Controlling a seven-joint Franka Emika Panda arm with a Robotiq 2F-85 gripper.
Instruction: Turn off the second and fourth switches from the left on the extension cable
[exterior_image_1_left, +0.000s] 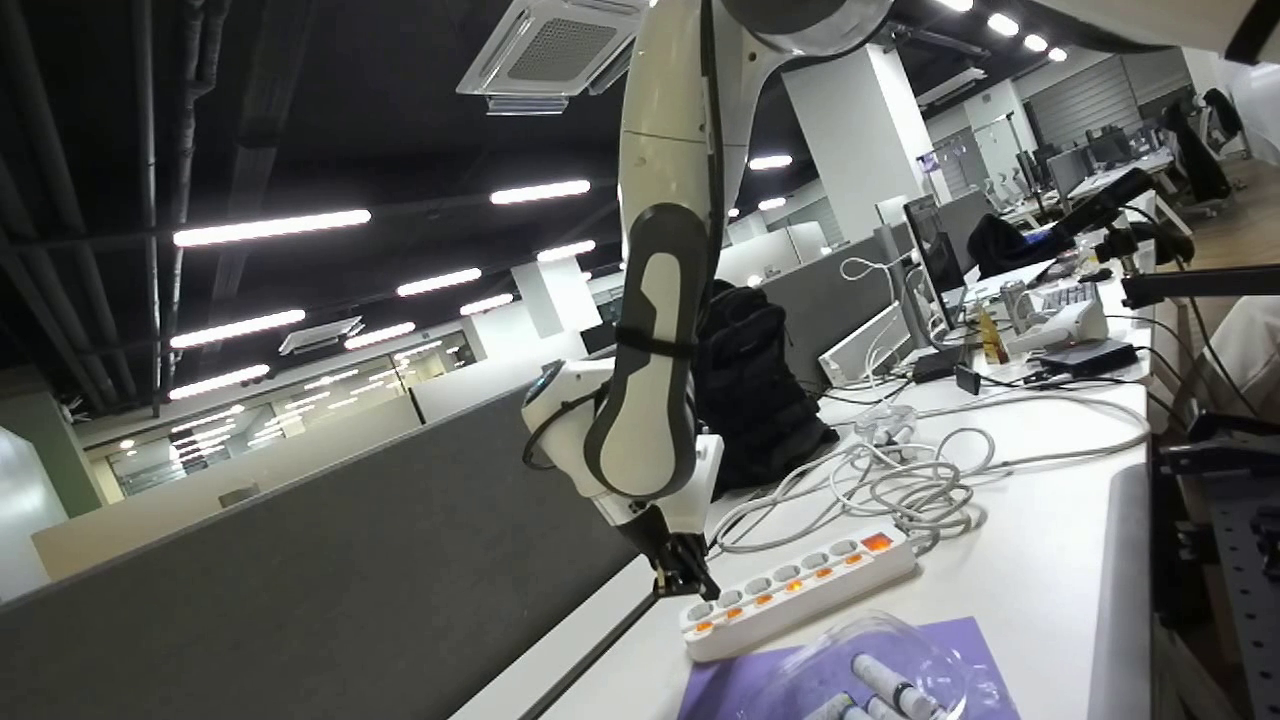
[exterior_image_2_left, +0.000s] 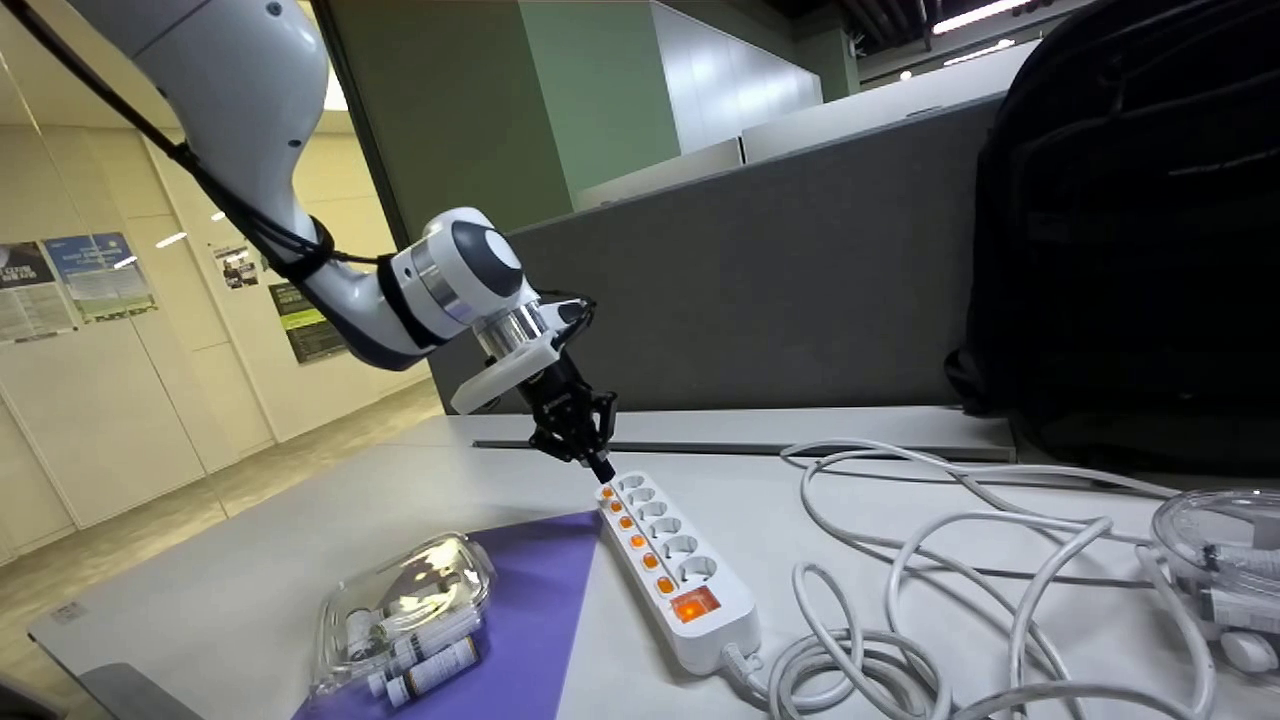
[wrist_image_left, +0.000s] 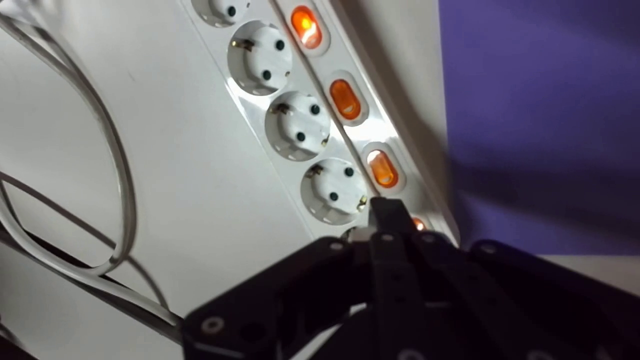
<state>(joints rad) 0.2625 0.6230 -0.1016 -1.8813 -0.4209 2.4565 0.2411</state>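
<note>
The white extension cable lies on the desk, also in the other views. It has a row of orange switches beside round sockets, and a larger lit orange switch at the cord end. Counting from the end under my gripper, the wrist view shows the fourth switch glowing brightly. The third and second look duller. The first is partly hidden by my fingers and shows a bright spot. My gripper is shut and empty, just above that end; contact cannot be told.
A purple sheet with a clear plastic box of small bottles lies beside the strip. Loose white cable coils and a black backpack are behind it. A grey partition borders the desk.
</note>
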